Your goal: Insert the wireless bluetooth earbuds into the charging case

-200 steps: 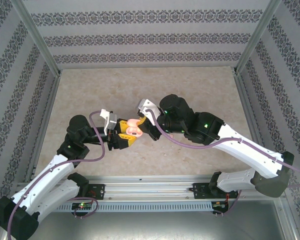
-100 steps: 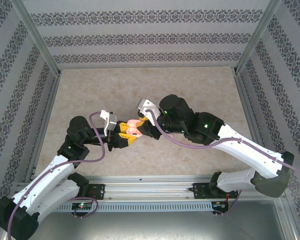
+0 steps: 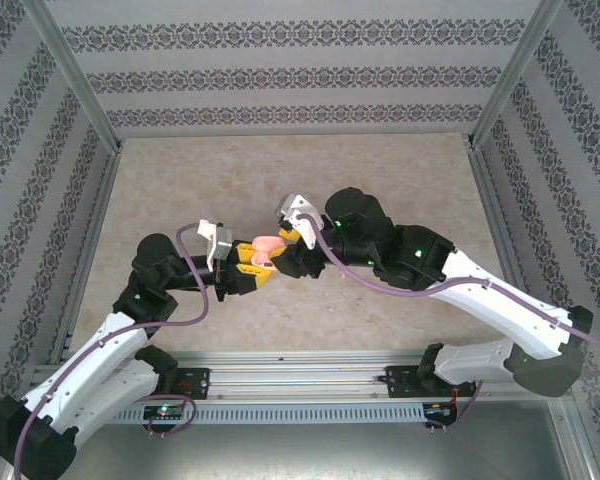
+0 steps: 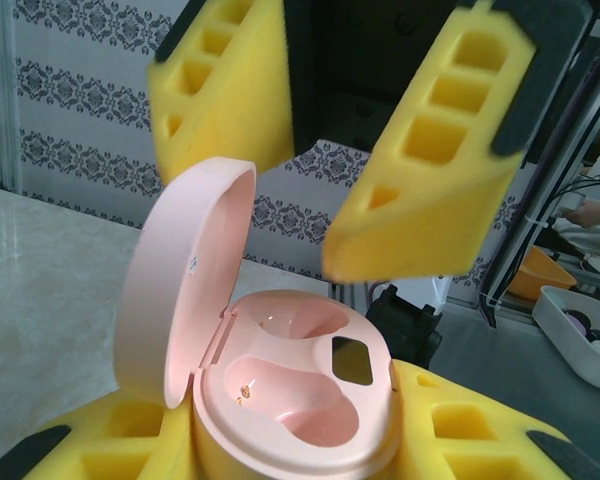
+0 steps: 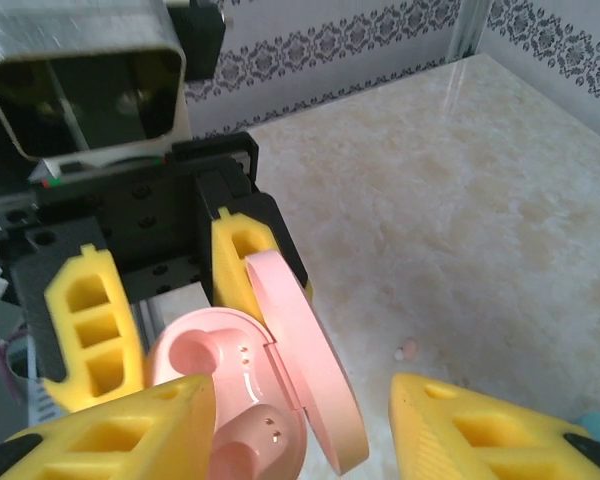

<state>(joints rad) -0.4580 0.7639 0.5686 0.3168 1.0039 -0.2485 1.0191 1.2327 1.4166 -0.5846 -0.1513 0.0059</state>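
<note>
**Case held open, wells apparently empty, bud on the table**

The left gripper (image 3: 252, 267) is clamped on the pink case (image 4: 290, 400). Its lid (image 4: 180, 290) stands up and both wells look empty. The right gripper (image 4: 305, 190) hangs just above the case, fingers apart and carrying nothing.

A small pink speck, probably an earbud (image 5: 408, 350), lies on the table (image 5: 500, 200) beyond the lid, well apart from both grippers.

Recommended: hold the case level, lower the right gripper squarely over the bud, pinch lightly, and line it up with a well before release.
</note>
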